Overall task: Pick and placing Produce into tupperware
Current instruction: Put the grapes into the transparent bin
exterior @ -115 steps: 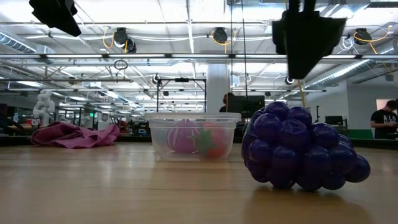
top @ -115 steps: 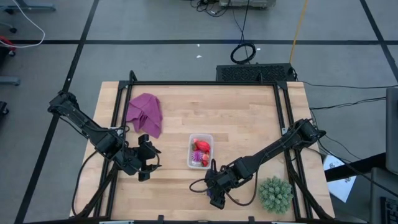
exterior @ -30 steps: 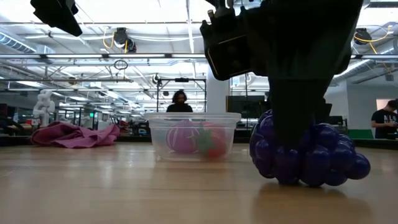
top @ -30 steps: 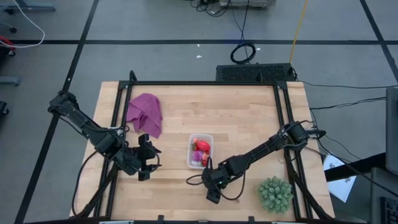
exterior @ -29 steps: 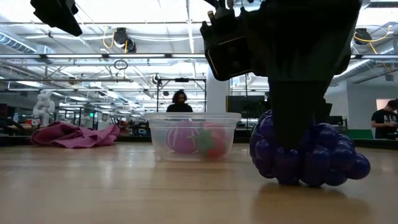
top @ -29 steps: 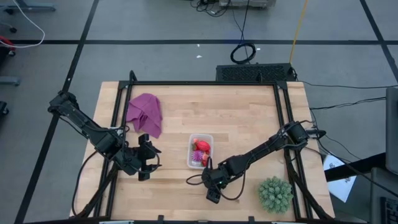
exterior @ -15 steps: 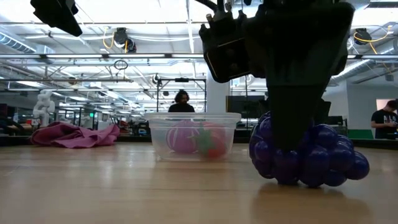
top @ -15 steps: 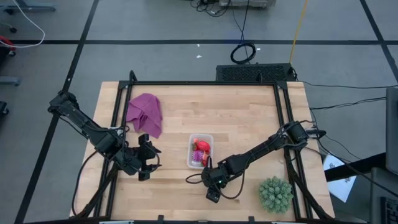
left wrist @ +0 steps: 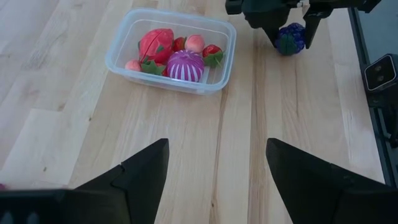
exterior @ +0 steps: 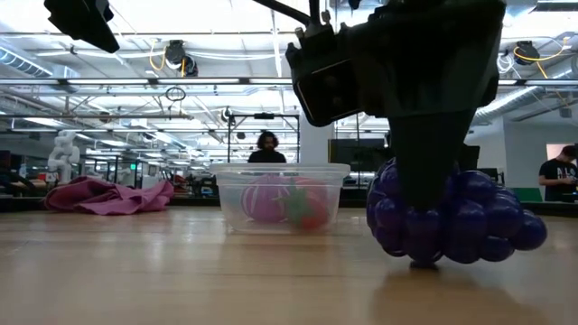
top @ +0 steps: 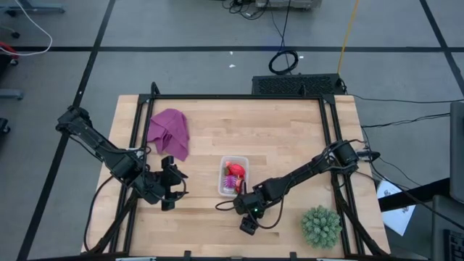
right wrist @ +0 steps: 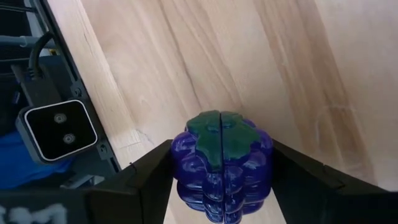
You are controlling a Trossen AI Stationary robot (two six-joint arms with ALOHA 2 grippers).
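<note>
Tabletop: right claw (right wrist: 217,186) has lifted the purple grapes (right wrist: 221,163) slightly.

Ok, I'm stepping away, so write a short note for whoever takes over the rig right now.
Right tool: shut on the purple grape bunch, just off the wood at the table's near edge.
Left tool: open, empty, waiting left of the tupperware.
Done: red strawberries and a striped magenta fruit already sit in the tupperware.
Left: carry the grape bunch to the tupperware and release it.
</note>
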